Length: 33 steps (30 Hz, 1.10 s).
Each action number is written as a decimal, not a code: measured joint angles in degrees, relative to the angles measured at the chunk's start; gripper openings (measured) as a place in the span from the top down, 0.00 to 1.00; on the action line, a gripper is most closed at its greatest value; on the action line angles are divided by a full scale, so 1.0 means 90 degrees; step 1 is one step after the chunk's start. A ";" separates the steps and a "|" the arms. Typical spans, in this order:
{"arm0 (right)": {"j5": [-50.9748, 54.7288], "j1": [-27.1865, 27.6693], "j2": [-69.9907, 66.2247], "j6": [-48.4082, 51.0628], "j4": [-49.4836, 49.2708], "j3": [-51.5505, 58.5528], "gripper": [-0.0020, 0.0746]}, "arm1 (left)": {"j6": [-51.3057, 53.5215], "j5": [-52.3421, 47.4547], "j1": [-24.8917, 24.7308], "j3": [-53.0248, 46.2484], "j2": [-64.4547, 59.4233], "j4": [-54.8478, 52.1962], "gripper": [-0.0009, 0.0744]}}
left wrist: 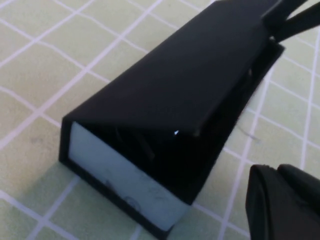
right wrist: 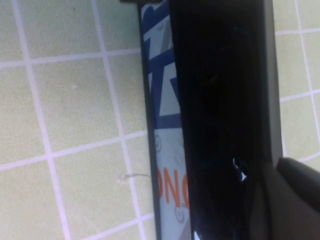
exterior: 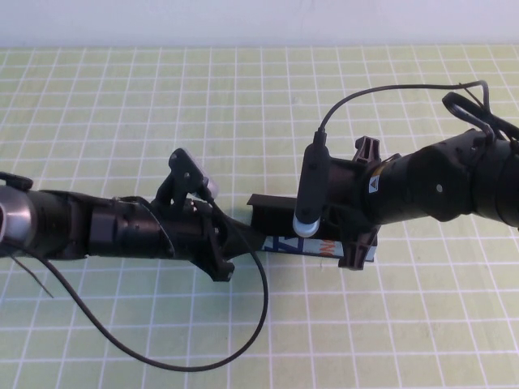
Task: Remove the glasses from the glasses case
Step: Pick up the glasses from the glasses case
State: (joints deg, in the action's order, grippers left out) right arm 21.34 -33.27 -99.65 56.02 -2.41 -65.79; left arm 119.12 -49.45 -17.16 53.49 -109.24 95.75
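Left hand and right hand flank glasses case; lid seemingly ajar.

left pincer and right pincer crowding both ends of glasses case

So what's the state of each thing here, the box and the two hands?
Long matte black glasses case: lying on the table, flap lid partly raised, inside dark, no glasses visible.
Left hand: at the case's left end.
Right hand: over the case's right end.
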 joint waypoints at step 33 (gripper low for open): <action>-0.0048 0.0000 0.0000 0.0000 -0.0205 0.0000 0.98 | 0.1953 -0.0064 0.0000 0.0449 -0.0620 0.0177 0.99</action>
State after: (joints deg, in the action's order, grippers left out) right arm 20.90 -33.27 -99.65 56.02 -4.25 -65.79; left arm 136.70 -50.03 -17.16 57.53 -114.82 97.35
